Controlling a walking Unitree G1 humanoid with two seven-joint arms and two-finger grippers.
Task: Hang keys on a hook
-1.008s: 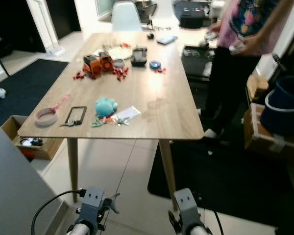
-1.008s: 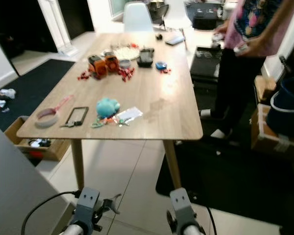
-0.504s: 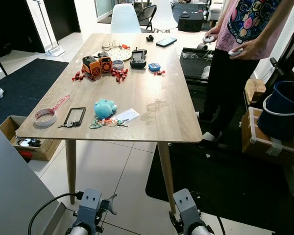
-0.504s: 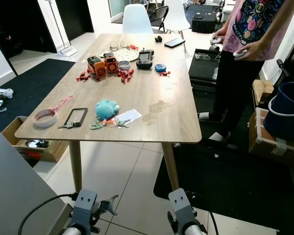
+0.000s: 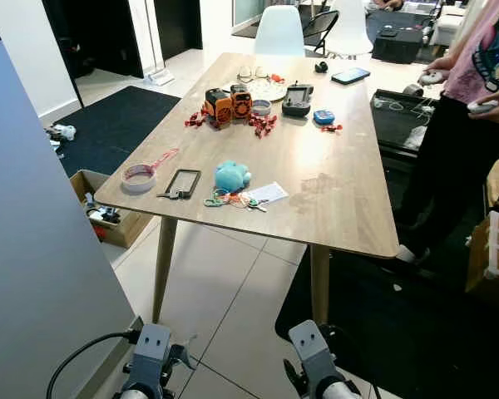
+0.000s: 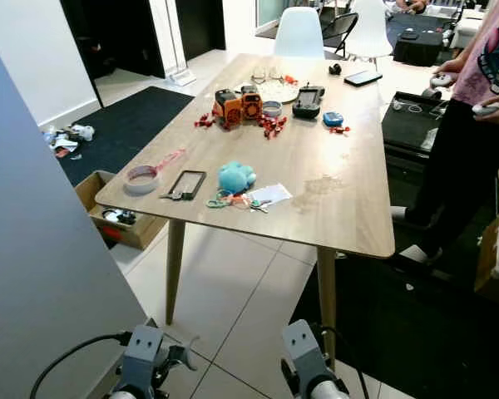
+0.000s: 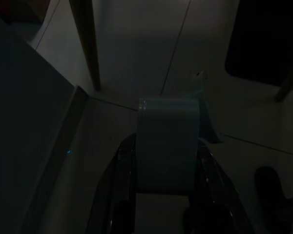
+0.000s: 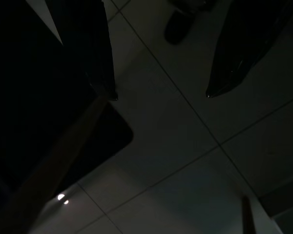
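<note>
Since a second ago the whole view has swung: the long pale wooden table point(image 5: 341, 191) now sits further right and a flat grey panel point(image 5: 41, 249) fills the near left side, so the robot's head has turned or it has stepped, while the things on the table lie as they did.

Going left to right along the near end of the table: a roll of clear tape with a pink tail point(image 5: 139, 176), then a flat black rectangular frame point(image 5: 181, 182), then the bunch of keys on coloured rings point(image 5: 229, 199) lying flat near the table's near edge, touching or just beside a teal soft toy point(image 5: 231, 175), with a white card point(image 5: 269, 193) at their right. Further back stand orange toy cars point(image 5: 225, 103) and red clips point(image 5: 261, 124). At the far right a person in a pink printed shirt point(image 5: 491, 58) stands beside the table, holding a small controller.

Both arms hang low in front of the robot, well short of the table. The left gripper point(image 7: 166, 146) has its black fingers around a pale blue-grey hook; whether they are gripping it or just set either side I cannot tell in that dark picture. The right gripper point(image 8: 158, 92) points at the tiled floor point(image 8: 185, 161) with its two fingers spread apart and nothing between them.

To my eye nothing of the job is done yet: the keys are untouched on the table, and the hook is between the left gripper's fingers. Approaching, picking up and hanging all remain.
</note>
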